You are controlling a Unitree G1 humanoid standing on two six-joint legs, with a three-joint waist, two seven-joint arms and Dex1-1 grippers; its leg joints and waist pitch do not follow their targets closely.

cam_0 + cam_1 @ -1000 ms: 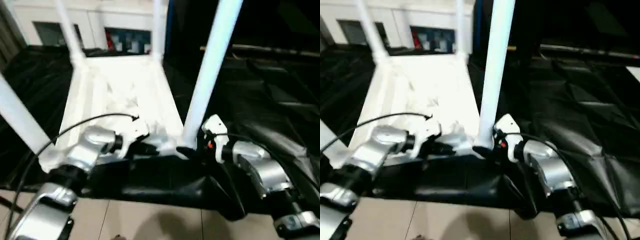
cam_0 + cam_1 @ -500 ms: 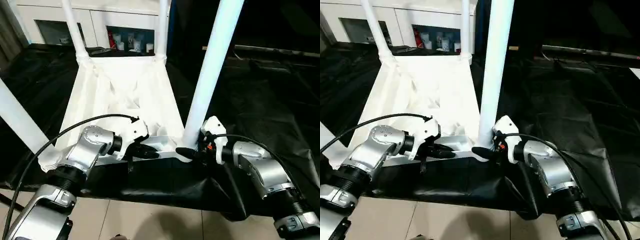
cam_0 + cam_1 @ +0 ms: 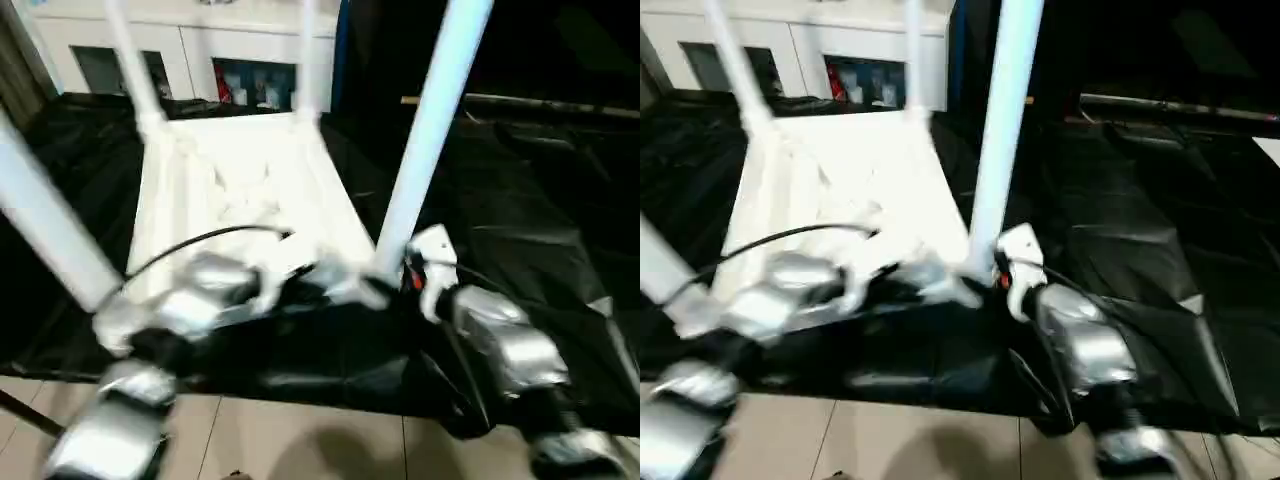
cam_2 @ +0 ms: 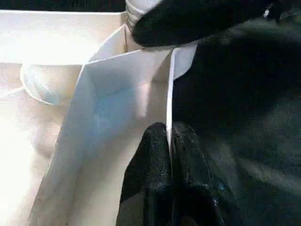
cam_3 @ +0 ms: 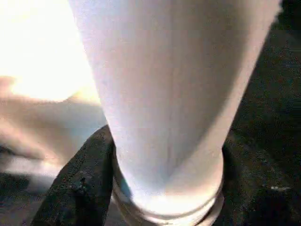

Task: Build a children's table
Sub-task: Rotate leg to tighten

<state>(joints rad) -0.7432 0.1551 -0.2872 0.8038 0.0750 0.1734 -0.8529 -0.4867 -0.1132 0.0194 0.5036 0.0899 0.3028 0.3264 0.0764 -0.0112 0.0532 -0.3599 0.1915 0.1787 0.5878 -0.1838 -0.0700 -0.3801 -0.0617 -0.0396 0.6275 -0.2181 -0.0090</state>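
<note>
Legs all seated. Near edge of table top (image 4: 117, 84) pinched by left gripper (image 4: 170, 141); right gripper (image 5: 164, 188) clasps near-right leg (image 3: 425, 150) at its base. Flip upright judged next.

White children's table (image 3: 240, 190) lies upside down, four tubular legs (image 3: 432, 130) upright

Upturned white plastic rectangular table top (image 3: 240, 195) lying on black sheeting (image 3: 520, 200), four white tubular legs standing up from its corners.
Near-right leg (image 3: 425, 140) rising beside right gripper (image 3: 385, 290); near-left leg (image 3: 50, 225) standing left of left gripper (image 3: 310, 275), which is sitting at the near rim; white cabinet with shelves (image 3: 200, 55) standing behind.
</note>
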